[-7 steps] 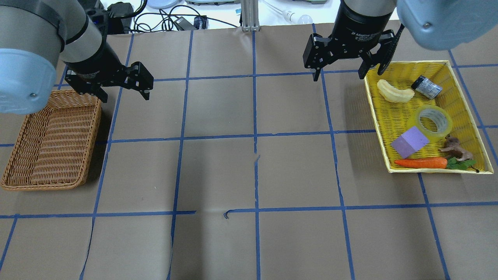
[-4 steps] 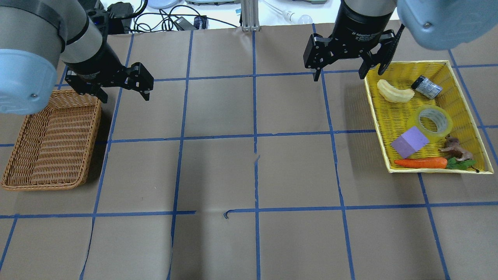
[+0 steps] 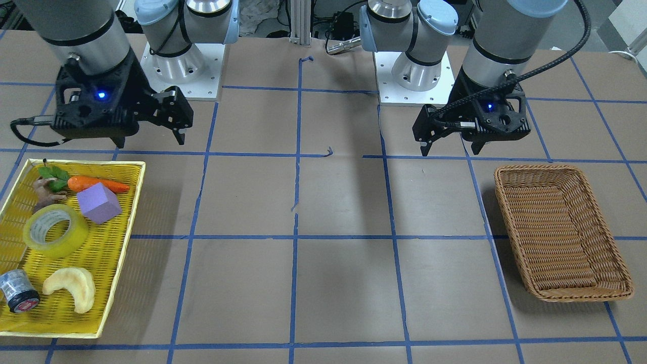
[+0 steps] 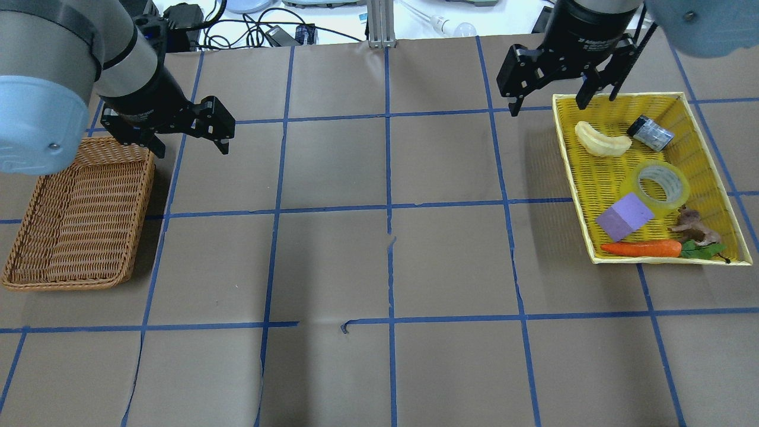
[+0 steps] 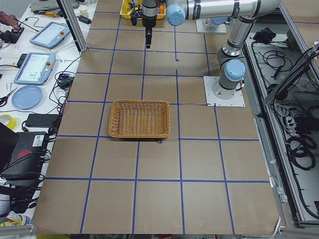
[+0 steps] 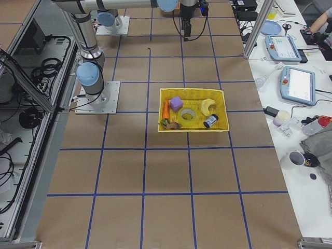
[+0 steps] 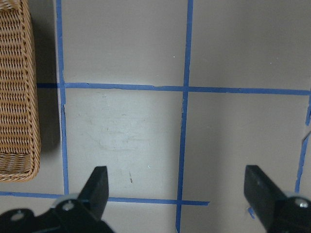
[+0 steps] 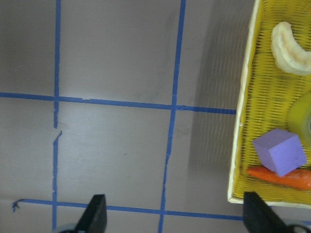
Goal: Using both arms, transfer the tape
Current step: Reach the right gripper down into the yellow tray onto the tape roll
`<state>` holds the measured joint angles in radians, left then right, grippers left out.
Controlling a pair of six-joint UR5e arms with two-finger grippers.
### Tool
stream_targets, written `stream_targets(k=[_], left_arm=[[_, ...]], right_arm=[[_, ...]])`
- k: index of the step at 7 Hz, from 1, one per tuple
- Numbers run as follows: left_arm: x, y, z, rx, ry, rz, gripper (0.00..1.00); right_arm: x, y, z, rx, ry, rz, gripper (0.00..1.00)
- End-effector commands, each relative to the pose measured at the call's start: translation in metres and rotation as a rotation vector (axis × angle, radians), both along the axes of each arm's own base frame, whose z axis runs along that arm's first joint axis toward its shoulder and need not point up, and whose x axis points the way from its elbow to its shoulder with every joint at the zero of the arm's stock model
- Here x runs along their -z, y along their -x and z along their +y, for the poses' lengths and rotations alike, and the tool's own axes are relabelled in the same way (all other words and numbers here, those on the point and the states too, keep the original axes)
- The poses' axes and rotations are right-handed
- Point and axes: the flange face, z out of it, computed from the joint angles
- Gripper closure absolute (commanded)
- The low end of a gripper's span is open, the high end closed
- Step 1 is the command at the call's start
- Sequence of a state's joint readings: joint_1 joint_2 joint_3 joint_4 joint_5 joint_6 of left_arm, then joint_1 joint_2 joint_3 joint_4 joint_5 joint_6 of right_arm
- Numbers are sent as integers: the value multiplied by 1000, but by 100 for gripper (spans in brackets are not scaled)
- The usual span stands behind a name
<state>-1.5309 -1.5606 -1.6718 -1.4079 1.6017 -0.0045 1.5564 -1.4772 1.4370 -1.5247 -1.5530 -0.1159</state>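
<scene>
The tape (image 4: 646,198), a translucent yellow roll with a pale core, lies flat in the yellow tray (image 4: 570,172) at the right. It also shows in the front view (image 3: 76,240) and at the right edge of the right wrist view (image 8: 303,119). My right gripper (image 4: 547,108) is open and empty, in the air over the tray's far left corner, well short of the tape. In the front view it (image 3: 149,139) hangs behind the tray. My left gripper (image 4: 191,148) is open and empty beside the far right corner of the wicker basket (image 4: 65,284).
In the tray with the tape lie a purple block (image 4: 624,216), a carrot (image 4: 640,248), a pale banana-shaped piece (image 4: 602,142), a small grey cylinder (image 4: 650,133) and a brown toy animal (image 4: 694,225). The brown paper table has a blue tape grid. Cables lie beyond its far edge.
My right gripper has moved to the right and slightly farther back, toward the yellow tray's far left corner. The left arm has barely moved. Both grippers stay open.
</scene>
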Motion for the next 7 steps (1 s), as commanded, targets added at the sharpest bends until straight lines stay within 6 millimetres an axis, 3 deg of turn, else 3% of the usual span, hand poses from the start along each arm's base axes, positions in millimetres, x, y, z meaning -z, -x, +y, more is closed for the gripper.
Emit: stream_targets(k=[1, 3, 4, 6, 7], left_arm=[[0, 0, 0, 0, 0, 2, 0], [0, 0, 0, 0, 0, 2, 0], [1, 0, 0, 0, -3, 0, 0], [4, 0, 1, 0, -8, 1, 0], [4, 0, 1, 2, -9, 2, 0]], right_arm=[[21, 74, -25, -122, -25, -3, 0], [78, 178, -59, -296, -52, -24, 0], [114, 228, -67, -392, -55, -4, 0], [207, 290, -80, -522, 14, 41, 0], [246, 314, -75, -501, 21, 45, 0]])
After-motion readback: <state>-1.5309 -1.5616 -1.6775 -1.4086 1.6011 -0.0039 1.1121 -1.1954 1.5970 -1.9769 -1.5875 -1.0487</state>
